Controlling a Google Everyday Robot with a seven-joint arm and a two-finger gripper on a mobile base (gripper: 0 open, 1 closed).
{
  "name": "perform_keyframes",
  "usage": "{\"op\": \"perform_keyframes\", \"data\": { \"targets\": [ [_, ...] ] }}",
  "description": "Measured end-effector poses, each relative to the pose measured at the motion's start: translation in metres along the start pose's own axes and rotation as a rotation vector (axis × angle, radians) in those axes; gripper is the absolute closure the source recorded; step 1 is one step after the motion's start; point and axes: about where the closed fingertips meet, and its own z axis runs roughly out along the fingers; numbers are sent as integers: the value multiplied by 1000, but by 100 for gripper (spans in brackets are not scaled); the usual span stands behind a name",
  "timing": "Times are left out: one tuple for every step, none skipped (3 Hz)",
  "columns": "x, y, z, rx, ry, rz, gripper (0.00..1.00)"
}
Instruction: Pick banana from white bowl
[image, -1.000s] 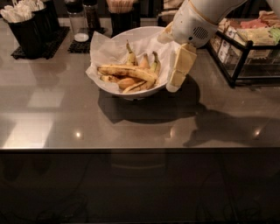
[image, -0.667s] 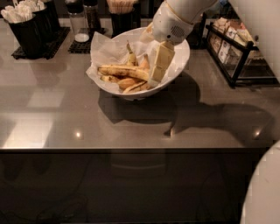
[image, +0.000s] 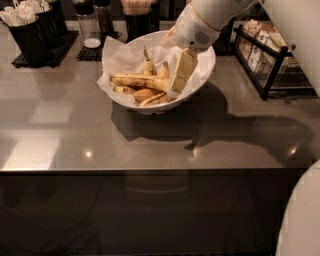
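The white bowl (image: 150, 106), lined with crumpled white paper, stands at the back middle of the grey counter. Several bananas lie in it. The banana (image: 136, 80), long, dull yellow and brown-mottled, lies across the bowl's middle, above shorter, paler bananas (image: 150, 97). My gripper (image: 178, 80) reaches down from the upper right into the right side of the bowl. Its cream tip is at the right end of the banana and hides that end. The white arm fills the top right.
A black caddy of white packets (image: 29, 31) stands at the back left. Shakers (image: 90, 25) and a dark cup of sticks (image: 137, 15) stand behind the bowl. A black wire rack of packets (image: 264, 56) stands at the right. The counter's front edge (image: 150, 170) runs across the middle.
My gripper has moved left from the bowl's right rim into the bowl, down to the right end of the long banana. The bananas have not moved.
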Motion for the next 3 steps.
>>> {"op": "perform_keyframes", "data": {
  "targets": [
    [13,-23,12,12,-75,43,0],
    [15,-28,17,9,-87,49,10],
    [15,-28,17,9,-87,49,26]
  ]
}}
